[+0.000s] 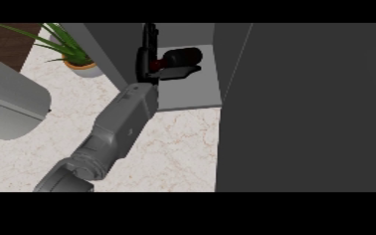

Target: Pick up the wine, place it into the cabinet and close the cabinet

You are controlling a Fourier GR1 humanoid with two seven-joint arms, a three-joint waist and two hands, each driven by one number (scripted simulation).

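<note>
One grey forearm [121,129] is seen entering from the lower left edge of the head view and is stretched diagonally up and to the right across the pale marbled counter [176,144]. Which arm it is cannot be told for certain from the view, though it comes in on the left side. At its far end the black left hand [150,64] is reached into the open cabinet [187,97], with the palm turned toward the right and the fingers extended upward along the cabinet's inner edge. The thumb is seen pointing to the right, just under the wine [183,56]. The wine is lying inside the cabinet compartment, a dark red and black shape resting against the hand; whether the fingers are curled round it or merely touching it cannot be told. The cabinet's dark door [301,104] is standing open and fills the right part of the view. To the left, a grey rounded object [18,107] is cut by the frame edge. Farthest away, a potted plant [73,55] is set on the counter beside the cabinet's left wall.
</note>
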